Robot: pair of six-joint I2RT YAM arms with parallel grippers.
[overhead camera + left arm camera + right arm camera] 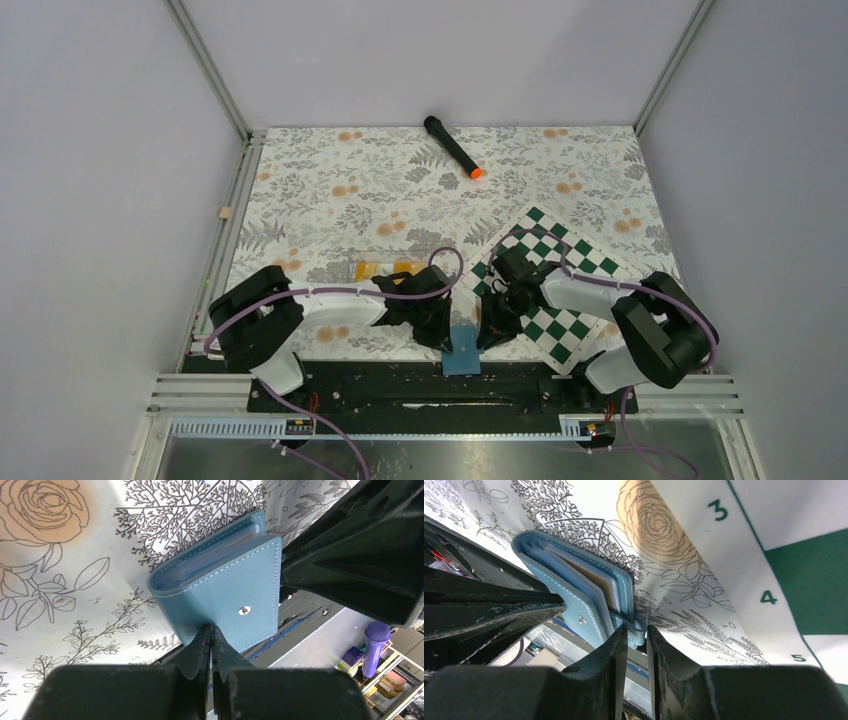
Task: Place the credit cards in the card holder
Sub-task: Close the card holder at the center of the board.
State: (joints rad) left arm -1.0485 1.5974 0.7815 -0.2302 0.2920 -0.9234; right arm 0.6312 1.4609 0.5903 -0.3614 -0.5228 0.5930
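The blue card holder (462, 352) lies at the table's near edge between my two grippers, overhanging it. In the left wrist view the card holder (220, 592) is partly open, with its snap stud showing, and my left gripper (211, 631) is shut on the edge of its outer flap. In the right wrist view the card holder (574, 582) shows its inner pockets, and my right gripper (636, 632) is closed to a narrow gap on its snap tab. Two orange-yellow credit cards (370, 268) (405, 266) lie behind my left gripper (443, 335). My right gripper (487, 335) is at the card holder's right.
The cards lie in a clear plastic tray (352, 255). A green-and-white chessboard (560, 280) lies at the right under my right arm. A black microphone with an orange tip (452, 147) lies at the far edge. The table's front rail runs just below the card holder.
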